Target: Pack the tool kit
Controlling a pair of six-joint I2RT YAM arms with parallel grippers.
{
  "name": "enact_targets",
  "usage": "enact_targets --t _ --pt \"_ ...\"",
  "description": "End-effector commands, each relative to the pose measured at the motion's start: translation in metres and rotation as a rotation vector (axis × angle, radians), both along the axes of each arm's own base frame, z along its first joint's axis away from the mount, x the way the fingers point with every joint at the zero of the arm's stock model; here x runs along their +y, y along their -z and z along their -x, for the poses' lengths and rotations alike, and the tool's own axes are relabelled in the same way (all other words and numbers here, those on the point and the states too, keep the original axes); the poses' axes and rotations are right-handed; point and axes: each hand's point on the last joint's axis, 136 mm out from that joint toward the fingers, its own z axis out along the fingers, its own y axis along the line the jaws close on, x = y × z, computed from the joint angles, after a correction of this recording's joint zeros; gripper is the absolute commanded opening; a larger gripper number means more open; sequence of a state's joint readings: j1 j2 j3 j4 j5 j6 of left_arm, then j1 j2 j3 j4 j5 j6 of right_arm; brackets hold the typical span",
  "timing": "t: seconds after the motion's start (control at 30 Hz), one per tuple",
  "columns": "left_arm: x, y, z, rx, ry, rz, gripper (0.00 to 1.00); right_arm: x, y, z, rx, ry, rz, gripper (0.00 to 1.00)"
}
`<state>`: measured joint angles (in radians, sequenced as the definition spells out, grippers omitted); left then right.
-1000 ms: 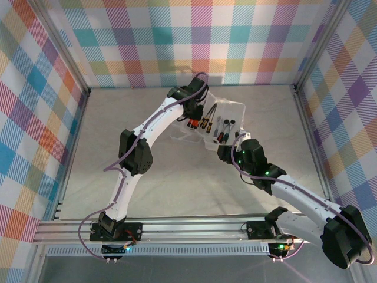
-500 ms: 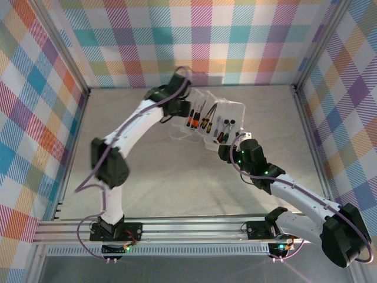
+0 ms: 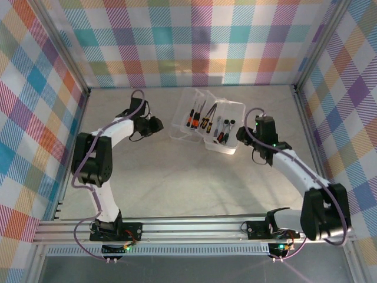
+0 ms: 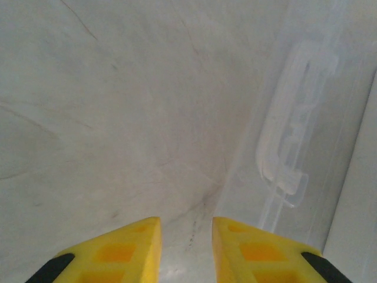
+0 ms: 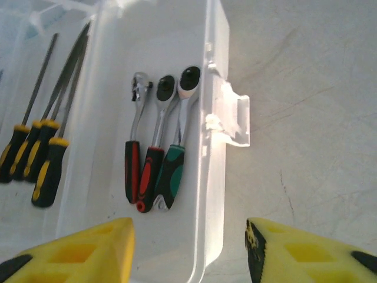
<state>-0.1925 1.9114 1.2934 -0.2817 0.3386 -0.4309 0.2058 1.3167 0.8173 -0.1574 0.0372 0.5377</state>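
The clear box [image 3: 234,107] lies open in the upper centre of the top view, on the grey table [image 3: 177,183]. Its left half holds the screwdrivers [image 3: 197,118] and its right half three ratchets [image 3: 224,128].

The left gripper [image 3: 158,125] sits just left of the box, low over the table. In its wrist view the yellow fingers [image 4: 126,247] stand a little apart with nothing between them, and a clear latch [image 4: 288,147] of the box shows at the right of the frame.

The right gripper [image 3: 241,137] is at the box's lower right corner. Its fingers [image 5: 88,247] are spread wide at the bottom of the wrist view, touching nothing. The box's right wall runs down between them, with the ratchets [image 5: 156,159] above and the screwdrivers at the left edge
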Motion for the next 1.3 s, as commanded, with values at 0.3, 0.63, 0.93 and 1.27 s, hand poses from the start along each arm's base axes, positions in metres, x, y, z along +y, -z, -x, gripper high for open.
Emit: enact_targets --t 0.3,0.63,0.93,1.27 --pt "-0.041 -0.021 -0.019 -0.112 0.143 0.198 0.35 0.005 0.037 -0.013 0.222 -0.080 -0.128 0.42" --pt "-0.060 -0.008 -0.008 -0.061 0.260 0.124 0.33 0.007 0.041 -0.022 0.253 -0.081 -0.160 0.36" --pt "-0.057 0.020 -0.005 -0.019 0.242 0.042 0.20 0.003 0.036 -0.016 0.242 -0.077 -0.158 0.36" --pt "-0.049 0.018 0.024 -0.037 0.235 -0.034 0.00 -0.005 0.028 -0.012 0.220 -0.064 -0.159 0.36"
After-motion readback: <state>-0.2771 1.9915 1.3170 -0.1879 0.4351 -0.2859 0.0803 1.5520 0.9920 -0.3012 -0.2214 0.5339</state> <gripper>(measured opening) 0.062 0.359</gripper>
